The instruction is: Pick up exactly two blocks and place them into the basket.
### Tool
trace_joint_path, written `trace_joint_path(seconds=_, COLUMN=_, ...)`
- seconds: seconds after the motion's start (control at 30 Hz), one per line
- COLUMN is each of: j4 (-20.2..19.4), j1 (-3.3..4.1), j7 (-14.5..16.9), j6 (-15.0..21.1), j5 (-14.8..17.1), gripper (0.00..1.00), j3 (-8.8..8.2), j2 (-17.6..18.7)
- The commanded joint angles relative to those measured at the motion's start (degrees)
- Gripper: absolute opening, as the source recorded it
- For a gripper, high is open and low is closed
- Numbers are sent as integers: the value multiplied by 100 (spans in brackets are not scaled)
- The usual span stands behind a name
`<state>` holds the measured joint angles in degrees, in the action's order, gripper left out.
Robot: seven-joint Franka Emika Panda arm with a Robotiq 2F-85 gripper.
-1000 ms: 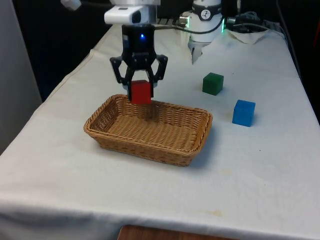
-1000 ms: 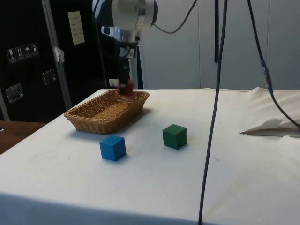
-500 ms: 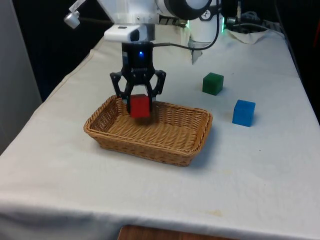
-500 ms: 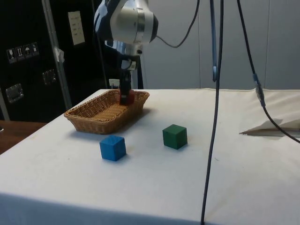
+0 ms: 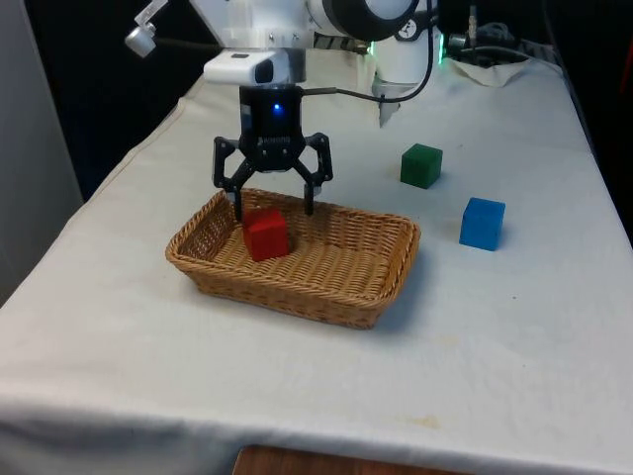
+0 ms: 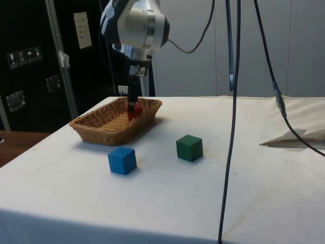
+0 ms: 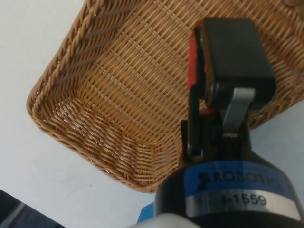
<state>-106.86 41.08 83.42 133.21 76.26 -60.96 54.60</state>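
Front view: the gripper [image 5: 274, 208] hangs over the basket [image 5: 391, 282] with its jaws spread wide and nothing between them. The red block [image 5: 266, 234] sits on the basket floor just below, toward the end nearer the counter's left edge in the front view. The green block [image 5: 421, 165] and the blue block [image 5: 482, 223] stand apart on the counter [image 5: 514, 356], between the basket and the front view's right edge, the green one farther back.

Side view: the gripper [image 6: 133, 105] reaches down inside the basket [image 6: 96, 133] at its far end, with the red block [image 6: 134, 111] showing just above the rim. The blue block [image 6: 122, 160] lies nearer the counter's front edge, the green block [image 6: 189, 148] just beyond it, both well clear of the basket.

Wrist view: the woven basket [image 7: 85, 104] lies below, and a strip of the red block [image 7: 192, 61] shows beside one finger.

One block is in, so one more is wanted. The blocks look rigid, light and flat-sided, probably not fragile. I judge a squeeze across two opposite side faces, taken from above and centred, should hold without slipping. Either remaining block stands free for that.
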Motion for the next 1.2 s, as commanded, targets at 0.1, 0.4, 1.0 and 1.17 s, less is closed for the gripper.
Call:
trace_joint_path(seconds=0.1, j4=29, j1=-11, j7=-17, j6=17, j5=23, gripper=100, j3=-6, j2=11)
trace_joint_path(seconds=0.4, j4=-74, j1=109, j7=-46, j6=-92, j5=-11, gripper=100, j3=-132, j2=-201)
trace_joint_path(seconds=1.0, j4=-1014, j1=877, j7=-498, j6=298, j5=-1077, gripper=100, j3=-372, j2=-1570)
trace_joint_path(seconds=1.17, j4=-1215, j1=1014, j7=-665, j6=401, j5=-1450, gripper=100, j3=-390, j2=-1908)
